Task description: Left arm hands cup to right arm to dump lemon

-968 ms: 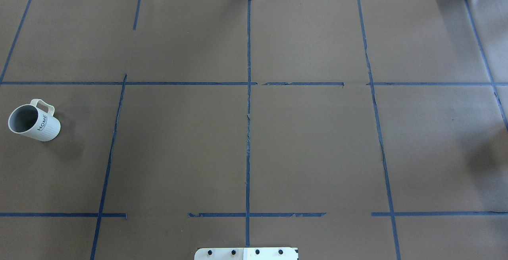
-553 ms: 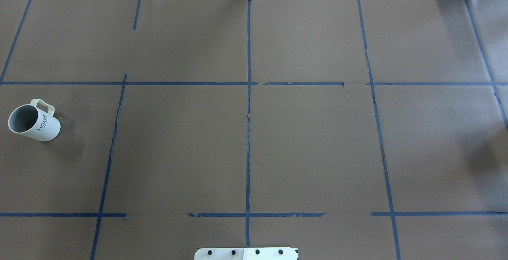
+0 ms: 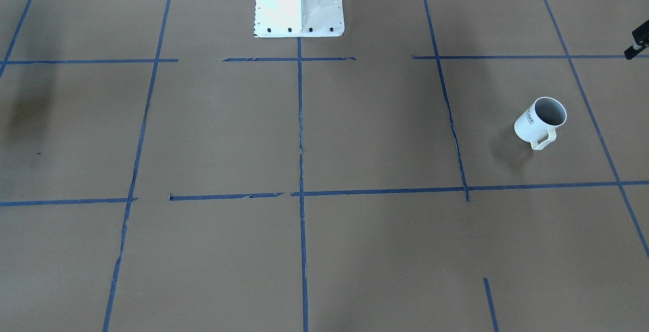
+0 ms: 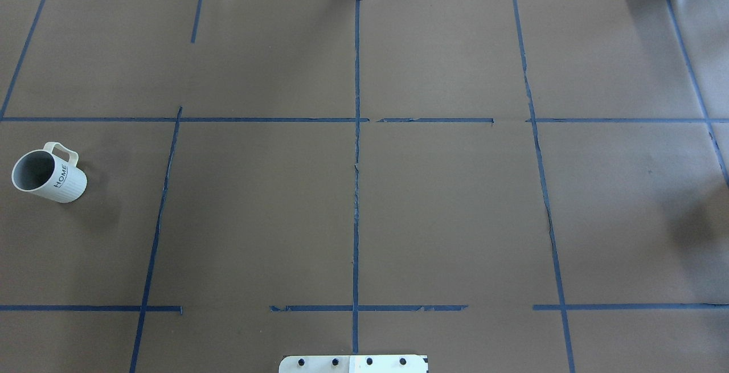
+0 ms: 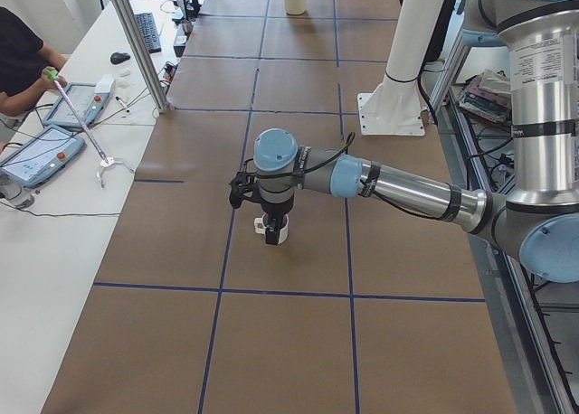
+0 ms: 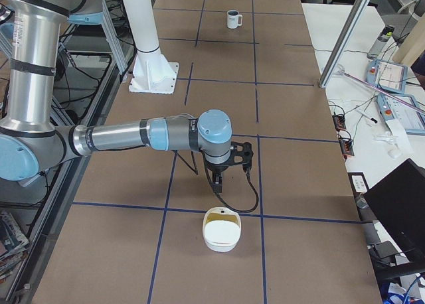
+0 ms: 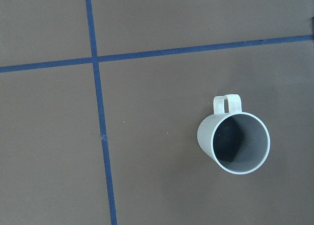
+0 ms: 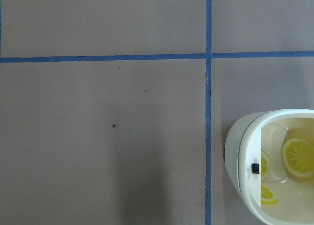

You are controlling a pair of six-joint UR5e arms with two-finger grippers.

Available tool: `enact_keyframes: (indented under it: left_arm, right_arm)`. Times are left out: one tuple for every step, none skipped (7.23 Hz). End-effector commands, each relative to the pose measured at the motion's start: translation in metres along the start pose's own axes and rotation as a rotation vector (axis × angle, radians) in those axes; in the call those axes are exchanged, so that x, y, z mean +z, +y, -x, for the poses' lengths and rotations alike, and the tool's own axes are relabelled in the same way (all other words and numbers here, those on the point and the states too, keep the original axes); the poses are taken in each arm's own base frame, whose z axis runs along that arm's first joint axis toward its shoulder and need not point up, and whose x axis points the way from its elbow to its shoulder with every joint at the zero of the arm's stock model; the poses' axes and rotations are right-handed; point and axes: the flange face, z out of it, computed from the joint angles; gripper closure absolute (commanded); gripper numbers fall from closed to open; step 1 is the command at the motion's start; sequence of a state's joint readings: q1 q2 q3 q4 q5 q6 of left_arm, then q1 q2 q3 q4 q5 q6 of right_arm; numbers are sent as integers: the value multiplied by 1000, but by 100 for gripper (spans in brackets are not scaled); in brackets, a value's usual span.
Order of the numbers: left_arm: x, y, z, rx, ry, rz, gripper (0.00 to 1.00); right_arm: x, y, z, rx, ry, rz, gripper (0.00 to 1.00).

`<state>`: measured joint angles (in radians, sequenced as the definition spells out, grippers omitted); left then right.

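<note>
The cup (image 4: 48, 172), a white mug with "HOME" on its side, stands upright at the table's left end; it also shows in the front view (image 3: 540, 120). In the left wrist view the cup (image 7: 235, 141) lies below and right of centre, handle pointing up. Its inside shows only grey, and the lemon is not seen. The left arm (image 5: 389, 186) reaches out, and its gripper (image 5: 271, 233) hangs over the cup (image 5: 281, 236); I cannot tell whether it is open. The right arm (image 6: 133, 135) holds its gripper (image 6: 218, 178) above bare table; I cannot tell its state.
A white bowl (image 6: 222, 237) stands near the right gripper; in the right wrist view the bowl (image 8: 235, 151) holds yellow citrus slices (image 8: 298, 157). The white robot pedestal (image 3: 299, 2) stands at mid-table. Blue tape lines cross the brown mat (image 4: 455, 208). An operator's side table (image 5: 54, 152) holds tablets.
</note>
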<state>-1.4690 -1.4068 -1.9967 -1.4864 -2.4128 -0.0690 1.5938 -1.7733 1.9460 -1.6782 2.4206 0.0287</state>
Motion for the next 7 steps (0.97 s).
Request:
enact_keyframes:
  left_arm:
    - [-1,0,-3,8,1,-2,0]
    - [-2,0,-4,9,1,-3,0]
    - [-5,-1,-7,19,1,-10,0]
    - [-5,-1,-7,19,1,-11,0]
    - [-5,-1,-7,19,1,-11,0]
    - [-5,0,-8,19,1,-11,0]
    - [-7,-1,-9,22,2,-14,0]
  right_arm:
    - [0,0,0,1,2,1,0]
    - [0,0,0,1,0,0,0]
    - [0,0,0,1,0,0,0]
    - [0,0,0,1,0,0,0]
    - [0,0,0,1,0,0,0]
    - [0,0,0,1,0,0,0]
    - [0,0,0,1,0,0,0]
